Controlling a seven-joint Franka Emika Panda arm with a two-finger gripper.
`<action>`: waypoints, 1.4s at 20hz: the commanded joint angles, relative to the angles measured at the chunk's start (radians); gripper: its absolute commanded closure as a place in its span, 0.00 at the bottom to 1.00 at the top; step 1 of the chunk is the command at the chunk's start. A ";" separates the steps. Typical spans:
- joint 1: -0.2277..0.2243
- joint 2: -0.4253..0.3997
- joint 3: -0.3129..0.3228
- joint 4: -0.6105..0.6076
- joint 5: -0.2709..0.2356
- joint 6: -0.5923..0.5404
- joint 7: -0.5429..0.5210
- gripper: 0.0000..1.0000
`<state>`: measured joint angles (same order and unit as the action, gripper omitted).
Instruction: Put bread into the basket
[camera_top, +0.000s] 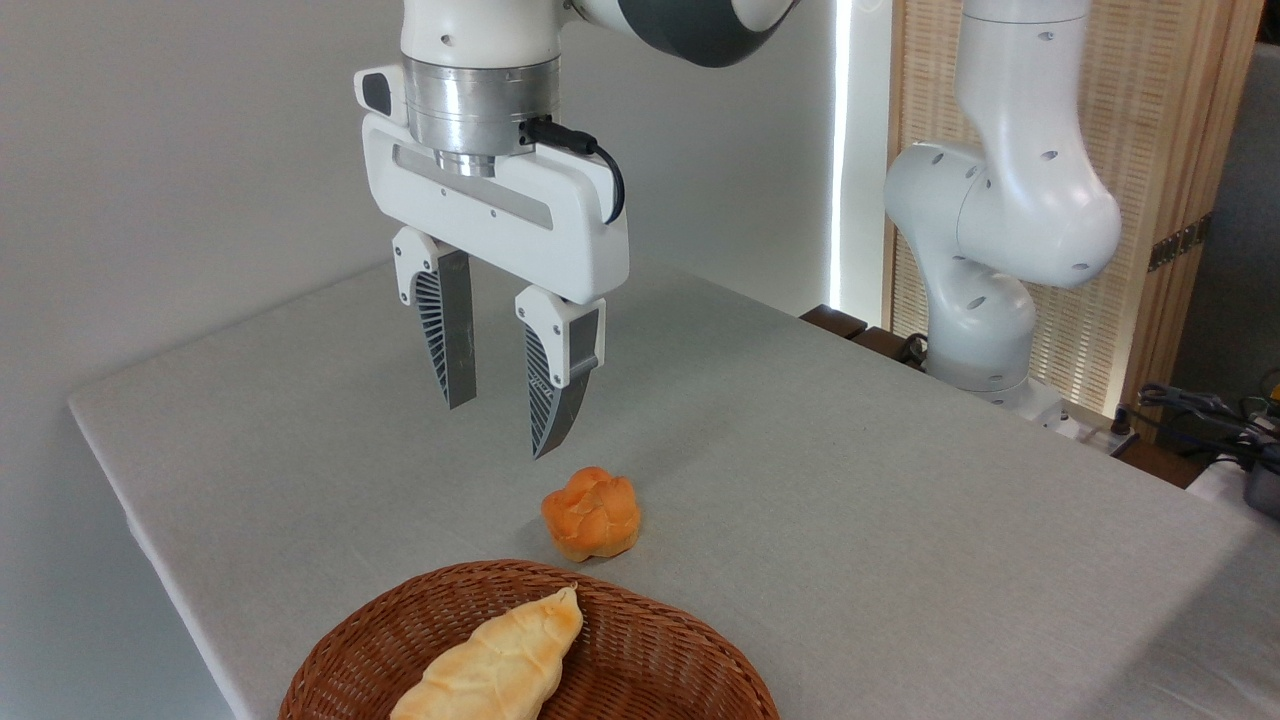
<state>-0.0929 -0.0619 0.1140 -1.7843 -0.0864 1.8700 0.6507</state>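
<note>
1. You have the hand (503, 428) hanging in the air above the surface (800, 480), its two ribbed fingers (445, 330) pointing down and spread apart with nothing between them.
2. The fingertips are clear of the surface and touch nothing; the nearer one ends just above and slightly left of the bun (591, 512).
3. The bun, small, round, orange-brown with a lobed, knotted top, sits on the surface by itself, not yet in the basket (640, 625).
4. You will find it just beyond the basket's far rim, close to the rim; whether it touches the wicker you cannot tell from this angle.
5. The basket is a shallow, reddish-brown woven one at the bottom edge of the view, partly cut off by the frame.
6. Inside the basket lies a long, pale-yellow, leaf-shaped loaf (497, 665), its pointed end aimed toward the bun.
7. The surface is covered in a light grey cloth, and its left edge runs diagonally past the basket.
8. At the right, the white base and lower joints of the arm (1000, 240) stand at the far side of the surface, with cables (1200, 410) and a slatted wooden screen (1150, 120) behind it.
</note>
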 joint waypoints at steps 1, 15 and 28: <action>-0.002 0.014 0.004 0.020 0.002 -0.020 0.006 0.00; -0.002 0.016 0.004 0.020 0.002 -0.022 0.012 0.00; -0.059 -0.062 -0.011 -0.210 0.004 -0.019 0.111 0.00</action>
<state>-0.1260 -0.0632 0.0975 -1.8814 -0.0864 1.8408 0.7081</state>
